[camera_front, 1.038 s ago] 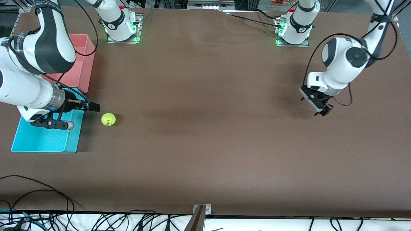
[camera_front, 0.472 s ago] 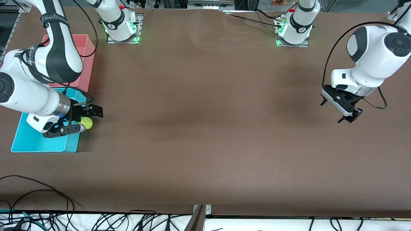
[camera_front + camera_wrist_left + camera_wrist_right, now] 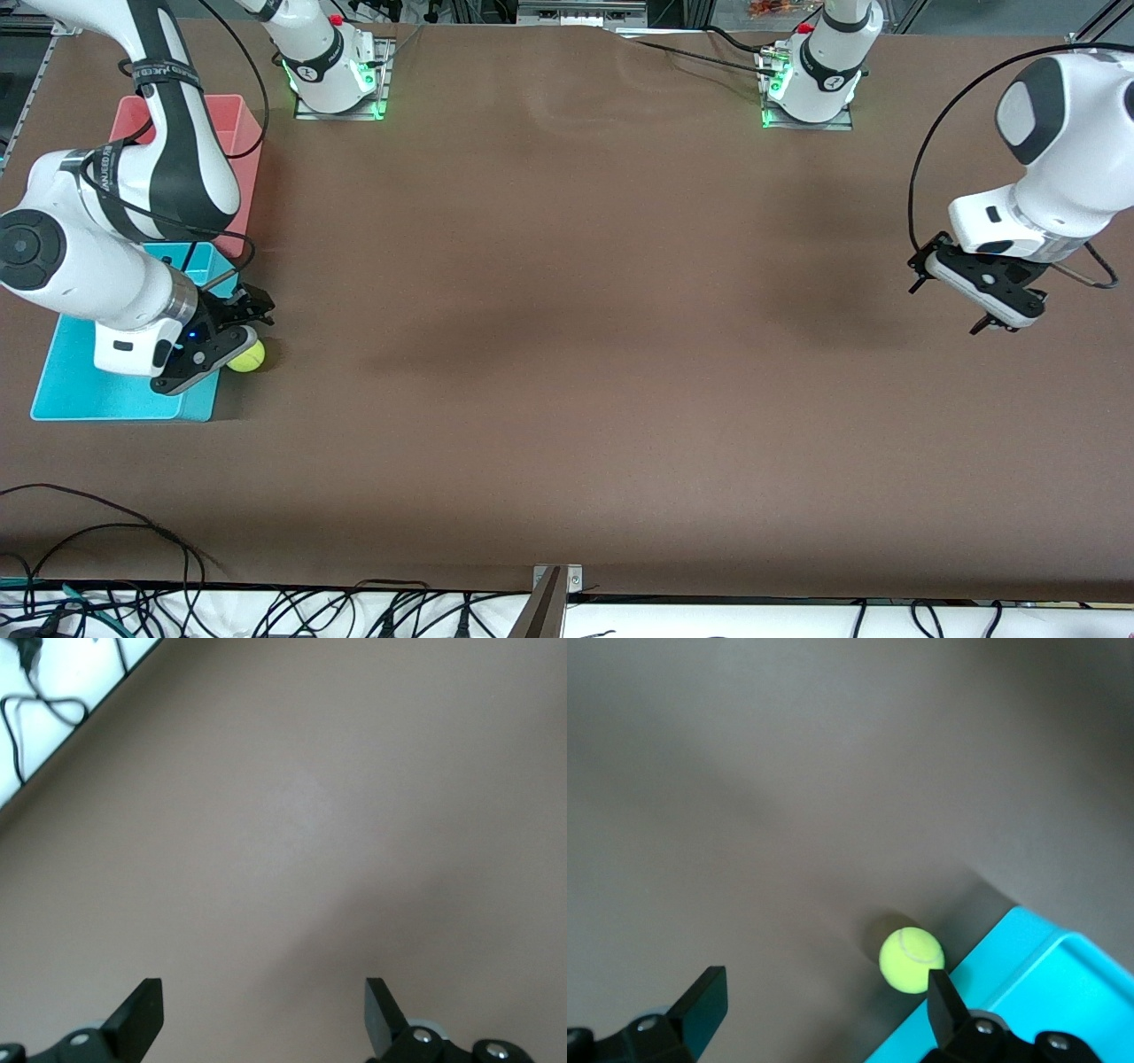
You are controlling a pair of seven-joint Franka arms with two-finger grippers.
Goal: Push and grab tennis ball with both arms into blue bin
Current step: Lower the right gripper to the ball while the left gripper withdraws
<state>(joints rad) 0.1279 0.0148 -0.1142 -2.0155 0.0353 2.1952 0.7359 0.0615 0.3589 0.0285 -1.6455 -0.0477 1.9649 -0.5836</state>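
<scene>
The tennis ball lies on the brown table, against the outer wall of the blue bin on the side toward the left arm's end. My right gripper hangs high over the bin's edge and the ball, and partly covers the ball. In the right wrist view the gripper is open and empty, the ball lies just off one fingertip, and the bin's rim is beside it. My left gripper is open and empty over bare table at the left arm's end, and the left wrist view shows the same.
A pink bin stands against the blue bin, farther from the front camera, partly hidden by the right arm. Cables lie along the table's near edge. The arm bases stand at the table's farthest edge.
The ball rolled to the blue bin's wall, then a little nearer the front camera. My right gripper followed it. My left arm drew back toward its end of the table.
</scene>
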